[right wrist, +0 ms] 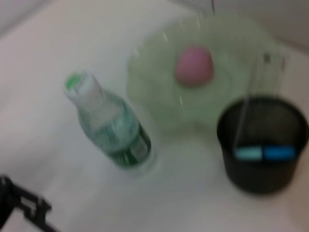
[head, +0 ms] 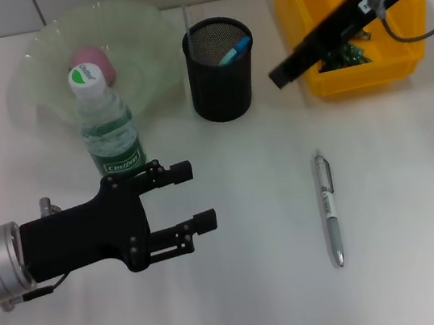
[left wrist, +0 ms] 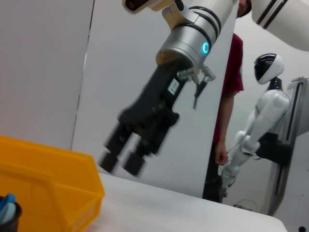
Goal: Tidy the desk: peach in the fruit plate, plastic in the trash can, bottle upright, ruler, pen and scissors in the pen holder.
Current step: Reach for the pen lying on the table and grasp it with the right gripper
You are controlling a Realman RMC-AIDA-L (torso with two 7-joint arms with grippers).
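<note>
While beside bottle (head: 105, 126), left hand (head: 192, 196) agape

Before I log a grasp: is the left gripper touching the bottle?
Apart. The head view shows the open left gripper beside the upright bottle, nothing between its fingers.

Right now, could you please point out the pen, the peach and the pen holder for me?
pen (head: 329, 208): head view, middle of its barrel.
peach (head: 95, 60): head view, its pink top above the bottle cap.
pen holder (head: 222, 86): head view, front of its black mesh wall.
</note>
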